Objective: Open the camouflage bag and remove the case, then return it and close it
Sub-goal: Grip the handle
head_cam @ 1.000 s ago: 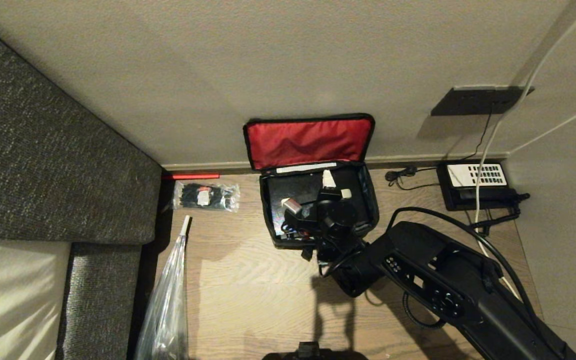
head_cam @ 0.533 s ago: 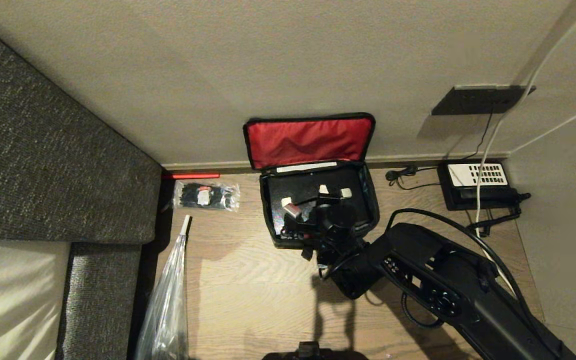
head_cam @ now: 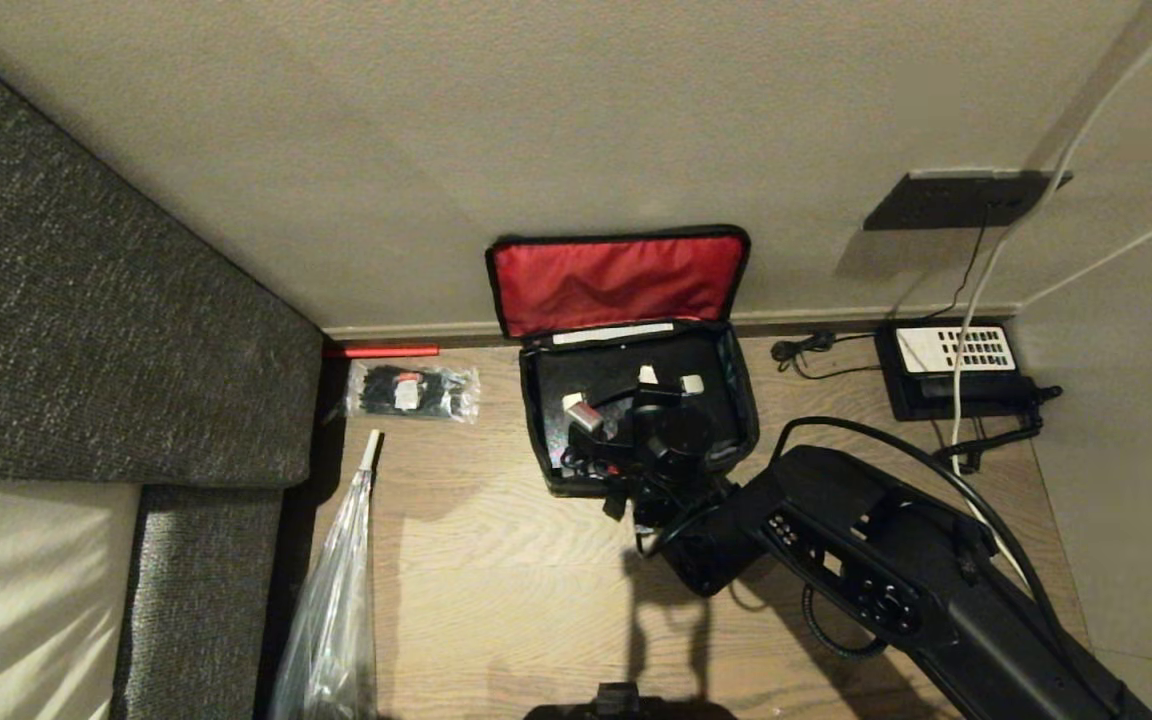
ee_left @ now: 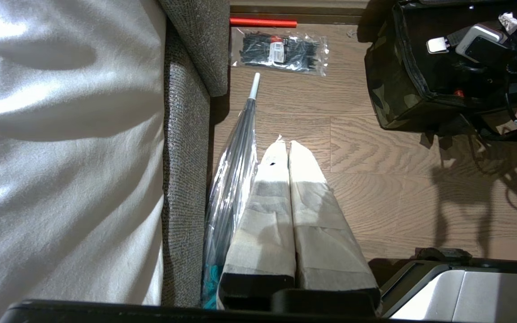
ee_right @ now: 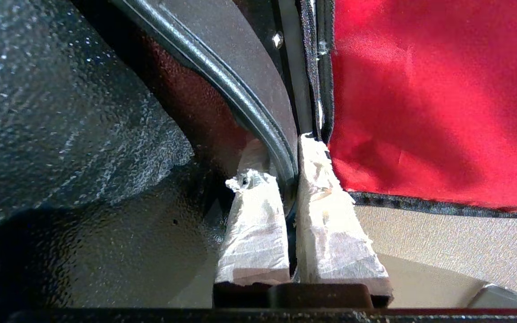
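Jaws of the right gripper (ee_right: pixel 287 179) clamp the handle (ee_right: pixel 222 85) of the case (head_cam: pixel 626 385), which sits inside the open camouflage bag (head_cam: pixel 736 400), red lid at 12 o'clock against the wall. Left gripper (ee_left: pixel 287 148), fingers together, hangs over the floor (head_cam: pixel 496 560) at the bag's 8 o'clock.

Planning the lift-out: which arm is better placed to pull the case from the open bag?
Right. The right gripper is shut on the case's handle inside the camouflage bag. The left gripper hangs shut over bare floor beside the sofa, away from the bag.
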Available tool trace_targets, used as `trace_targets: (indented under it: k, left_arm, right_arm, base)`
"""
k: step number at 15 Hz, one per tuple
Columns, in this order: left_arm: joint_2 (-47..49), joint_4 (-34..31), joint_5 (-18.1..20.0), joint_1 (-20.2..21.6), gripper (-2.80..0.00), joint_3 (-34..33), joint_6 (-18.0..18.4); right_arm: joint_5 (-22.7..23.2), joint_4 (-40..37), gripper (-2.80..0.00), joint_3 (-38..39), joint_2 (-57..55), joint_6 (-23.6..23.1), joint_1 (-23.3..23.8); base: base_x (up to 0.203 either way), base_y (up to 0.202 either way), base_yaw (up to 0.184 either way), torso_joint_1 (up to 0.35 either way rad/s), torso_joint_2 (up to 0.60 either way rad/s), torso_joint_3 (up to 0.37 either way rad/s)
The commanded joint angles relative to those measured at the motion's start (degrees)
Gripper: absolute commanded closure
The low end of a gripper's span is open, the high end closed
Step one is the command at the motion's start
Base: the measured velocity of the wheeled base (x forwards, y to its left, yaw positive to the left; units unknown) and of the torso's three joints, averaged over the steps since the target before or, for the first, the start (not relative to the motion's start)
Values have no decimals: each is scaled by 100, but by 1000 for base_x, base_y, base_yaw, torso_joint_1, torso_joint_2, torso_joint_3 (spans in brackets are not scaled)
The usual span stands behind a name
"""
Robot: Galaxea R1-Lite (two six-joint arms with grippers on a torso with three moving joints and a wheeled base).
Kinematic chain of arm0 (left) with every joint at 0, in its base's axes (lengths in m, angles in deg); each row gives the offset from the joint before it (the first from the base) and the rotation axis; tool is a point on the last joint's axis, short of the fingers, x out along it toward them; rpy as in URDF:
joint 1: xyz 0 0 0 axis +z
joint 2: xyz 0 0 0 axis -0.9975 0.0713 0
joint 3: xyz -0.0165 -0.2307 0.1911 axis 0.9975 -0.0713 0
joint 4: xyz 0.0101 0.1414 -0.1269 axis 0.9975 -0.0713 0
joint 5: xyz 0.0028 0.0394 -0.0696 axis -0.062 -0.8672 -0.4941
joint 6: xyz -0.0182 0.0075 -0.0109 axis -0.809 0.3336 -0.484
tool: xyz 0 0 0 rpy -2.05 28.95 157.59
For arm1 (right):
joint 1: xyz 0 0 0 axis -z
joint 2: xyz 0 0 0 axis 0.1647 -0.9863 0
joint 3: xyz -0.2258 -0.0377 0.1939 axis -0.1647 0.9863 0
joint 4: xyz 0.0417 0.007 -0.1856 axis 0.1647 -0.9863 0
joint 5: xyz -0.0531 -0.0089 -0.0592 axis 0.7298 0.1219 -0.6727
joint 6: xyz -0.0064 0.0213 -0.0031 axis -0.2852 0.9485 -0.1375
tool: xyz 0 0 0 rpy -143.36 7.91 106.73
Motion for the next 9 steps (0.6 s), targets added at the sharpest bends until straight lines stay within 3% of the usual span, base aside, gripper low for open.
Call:
trace_targets:
  k: [1, 9]
  left_arm:
    - [-20, 0, -2, 2, 0, -18, -2]
    - [-18, 0, -2, 2, 0, -18, -2]
  right_arm:
    - [-17, 46, 0, -3, 28, -54, -3]
    - [-39, 63, 0, 223, 127, -43, -20]
  base:
    - [0, 0, 0, 0, 0, 0]
    - [0, 0, 0, 0, 0, 0]
